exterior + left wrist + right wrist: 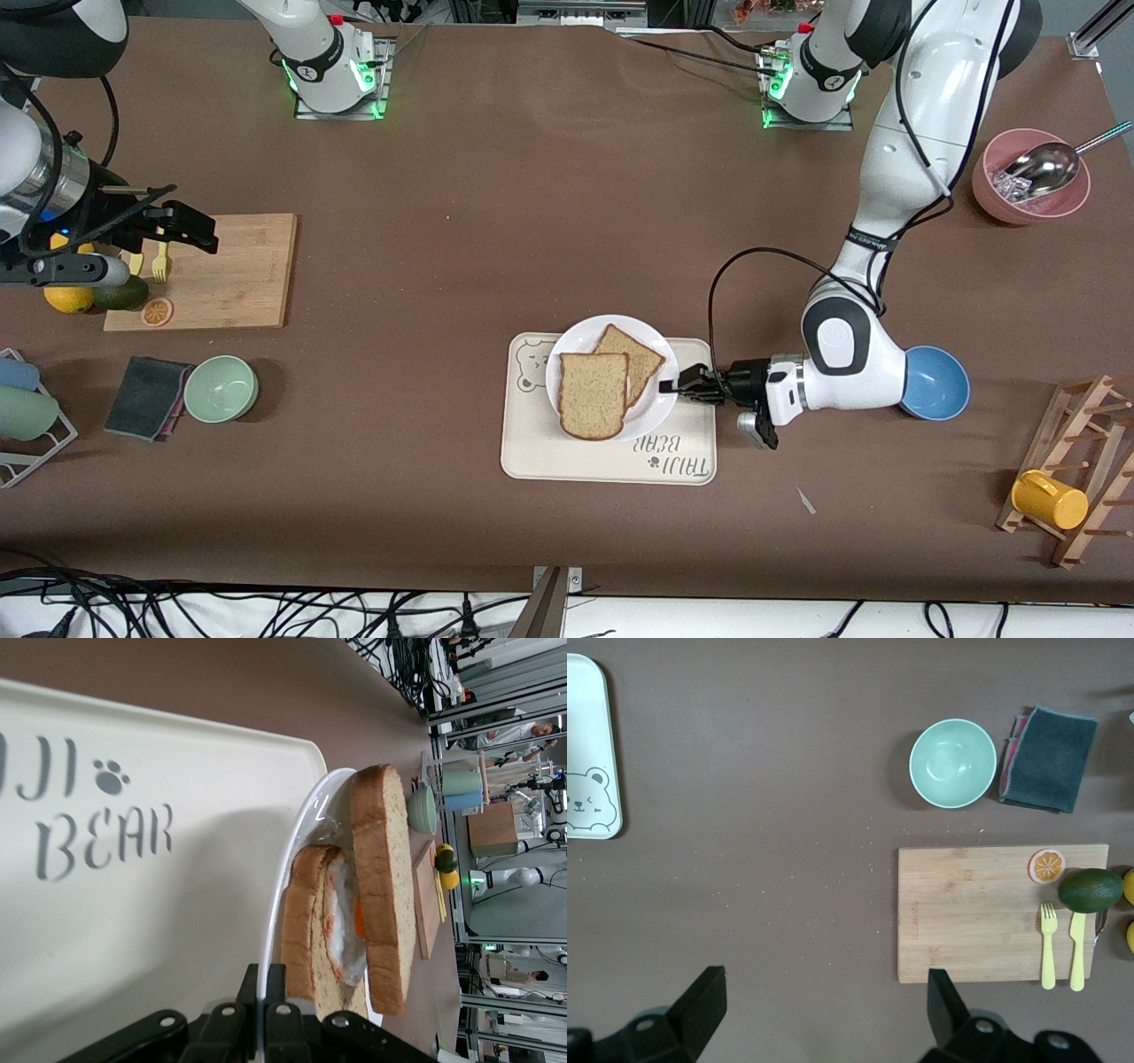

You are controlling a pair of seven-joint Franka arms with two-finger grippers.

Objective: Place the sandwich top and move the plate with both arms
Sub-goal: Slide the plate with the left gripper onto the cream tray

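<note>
The white plate [651, 403] is held above the cream bear tray [611, 461]. On it lies an egg-topped bread slice [640, 353], and the plain sandwich top [594, 394] rests on that slice, shifted toward the front camera. My left gripper [671, 385] is shut on the plate's rim at the side toward the left arm's end. In the left wrist view its fingers [252, 992] pinch the rim [292, 859], with the sandwich top [383, 886] over the egg [341, 921]. My right gripper [190, 226] is open and empty, held above the cutting board [230, 275].
A blue bowl [937, 383] sits under the left arm's wrist. A pink bowl with a scoop [1032, 177] and a mug rack [1076, 478] are at the left arm's end. A green bowl [221, 388], a grey cloth [146, 397], fruit and yellow cutlery [1060, 943] lie near the board.
</note>
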